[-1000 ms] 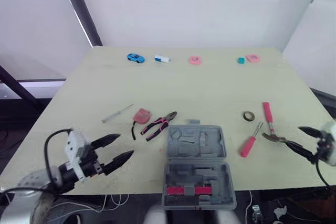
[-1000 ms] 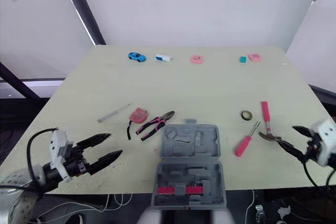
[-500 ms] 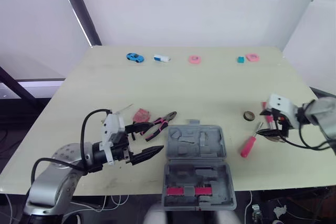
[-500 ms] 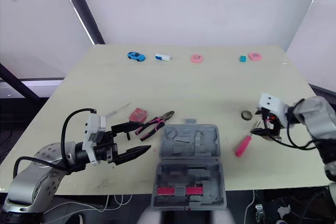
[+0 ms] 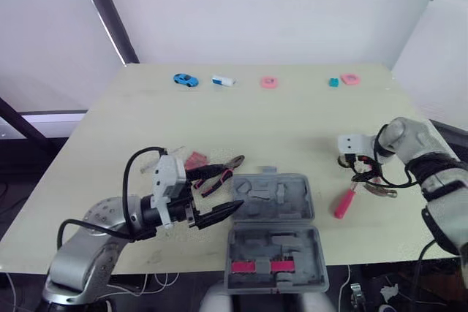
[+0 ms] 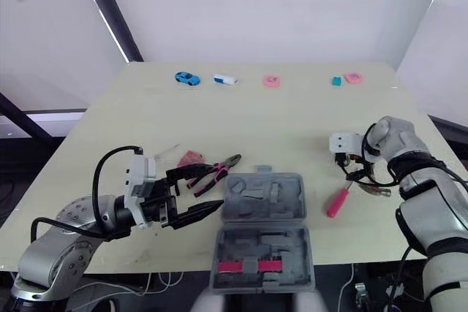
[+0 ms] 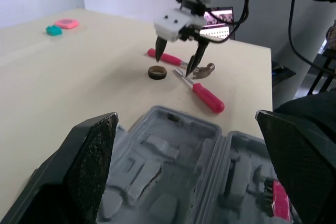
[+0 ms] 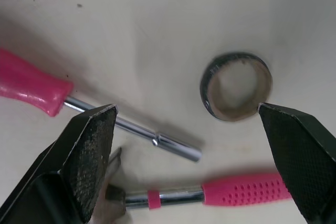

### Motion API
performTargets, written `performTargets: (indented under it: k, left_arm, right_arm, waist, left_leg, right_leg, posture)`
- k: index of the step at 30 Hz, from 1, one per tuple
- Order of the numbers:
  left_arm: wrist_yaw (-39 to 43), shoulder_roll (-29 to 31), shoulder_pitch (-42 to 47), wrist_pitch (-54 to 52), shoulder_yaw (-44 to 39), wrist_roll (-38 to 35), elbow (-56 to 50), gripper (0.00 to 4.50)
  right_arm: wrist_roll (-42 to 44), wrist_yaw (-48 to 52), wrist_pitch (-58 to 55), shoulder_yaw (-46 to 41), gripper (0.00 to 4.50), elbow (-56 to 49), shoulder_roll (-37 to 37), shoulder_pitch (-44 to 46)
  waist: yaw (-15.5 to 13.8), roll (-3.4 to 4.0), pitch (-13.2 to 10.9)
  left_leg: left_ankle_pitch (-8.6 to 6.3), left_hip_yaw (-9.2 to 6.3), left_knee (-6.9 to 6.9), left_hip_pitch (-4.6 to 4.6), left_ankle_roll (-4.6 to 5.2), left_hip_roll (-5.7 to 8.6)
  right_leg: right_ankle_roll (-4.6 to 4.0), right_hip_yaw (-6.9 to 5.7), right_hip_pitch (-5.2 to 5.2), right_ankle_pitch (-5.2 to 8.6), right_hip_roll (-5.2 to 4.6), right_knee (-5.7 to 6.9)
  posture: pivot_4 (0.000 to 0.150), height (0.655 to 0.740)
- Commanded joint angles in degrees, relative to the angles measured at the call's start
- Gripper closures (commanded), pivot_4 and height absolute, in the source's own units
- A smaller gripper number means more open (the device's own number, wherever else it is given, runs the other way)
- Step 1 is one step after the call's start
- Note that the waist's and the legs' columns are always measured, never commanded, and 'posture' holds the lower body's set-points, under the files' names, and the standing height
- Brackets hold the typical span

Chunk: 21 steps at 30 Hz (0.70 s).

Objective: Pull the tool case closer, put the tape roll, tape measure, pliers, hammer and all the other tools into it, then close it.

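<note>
Currently, tape roll (image 8: 237,86): small stiff ring, probably light and slick, lies flat right of the tool case (image 5: 272,224), below the spread right gripper (image 7: 179,61); pinch across the rim.

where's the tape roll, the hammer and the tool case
tape roll (image 8: 206,90), right wrist view, on its dark band
hammer (image 8: 241,191), right wrist view, on its pink grip
tool case (image 5: 289,202), left eye view, on its far half

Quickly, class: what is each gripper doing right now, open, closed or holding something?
Left gripper: open, empty, beside the tool case.
Right gripper: open, empty, over the tape roll and hammer.
</note>
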<state>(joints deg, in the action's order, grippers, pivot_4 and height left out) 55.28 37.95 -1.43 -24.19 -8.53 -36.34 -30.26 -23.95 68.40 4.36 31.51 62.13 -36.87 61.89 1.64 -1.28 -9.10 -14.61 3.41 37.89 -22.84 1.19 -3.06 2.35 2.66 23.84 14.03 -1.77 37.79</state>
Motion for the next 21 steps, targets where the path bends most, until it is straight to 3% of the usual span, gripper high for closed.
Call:
performTargets:
  k: [1, 6, 10, 13, 17, 21]
  left_arm:
    - [-0.2, -0.8, -1.0, 1.7, -0.9, -2.1, -3.2, 0.02]
    - [-0.7, -1.0, -2.4, 1.7, -1.2, -3.1, -4.1, 0.02]
    - [-1.5, -0.9, -2.8, 1.4, -1.4, -3.7, -4.8, 0.00]
    - [-2.1, -0.9, -3.2, 1.3, -1.5, -3.8, -5.1, 0.00]
    - [-2.3, -0.8, -4.2, 1.9, -1.5, -3.5, -5.3, 0.00]
    - [-2.3, -0.8, -4.5, 2.2, -1.5, -3.3, -5.2, 0.00]
  right_arm:
    - [-2.7, -1.3, 1.8, 0.5, 0.00, 4.4, 1.0, 2.9]
    - [-4.6, -3.8, 2.5, 0.8, 0.00, 8.5, 3.5, 4.3]
    - [-5.7, -6.1, 3.5, 0.5, 1.56, 10.5, 4.8, 4.9]
    - [-5.6, -7.4, 3.9, -0.1, 2.99, 11.3, 5.8, 5.1]
    - [-5.5, -8.2, 3.9, -0.4, 4.47, 12.0, 6.5, 5.5]
    - [-6.1, -9.0, 4.2, -0.3, 4.47, 12.5, 6.7, 5.8]
  waist:
    - [0.1, 0.00, 0.0]
    - [0.5, 0.01, 0.0]
    - [0.8, 0.02, 0.0]
    - [0.8, 0.02, 0.0]
    - [0.8, 0.02, 0.0]
    - [0.8, 0.03, 0.0]
  left_leg:
    - [0.00, -0.02, 0.01, 0.00, 0.00, 0.00]
    - [0.00, -0.04, 0.06, -0.01, 0.00, 0.01]
    - [0.00, -0.03, 0.09, 0.02, 0.00, 0.00]
    - [0.00, -0.03, 0.11, 0.02, 0.00, 0.00]
    - [0.00, -0.02, 0.12, 0.02, 0.00, 0.00]
    - [0.00, -0.03, 0.12, 0.02, 0.00, 0.00]
  right_leg:
    - [0.00, -0.01, 0.00, 0.00, 0.00, 0.02]
    - [0.00, -0.01, 0.00, 0.00, -0.01, 0.07]
    - [0.00, 0.00, 0.00, -0.01, -0.01, 0.13]
    - [0.01, 0.00, 0.00, -0.01, 0.00, 0.15]
    - [0.01, 0.01, 0.00, -0.02, -0.01, 0.15]
    - [0.01, 0.00, 0.00, -0.01, -0.01, 0.15]
  posture:
    - [0.150, 0.7400]
    - [0.150, 0.7400]
    - [0.150, 0.7400]
    - [0.150, 0.7400]
    - [0.150, 0.7400]
    - [0.150, 0.7400]
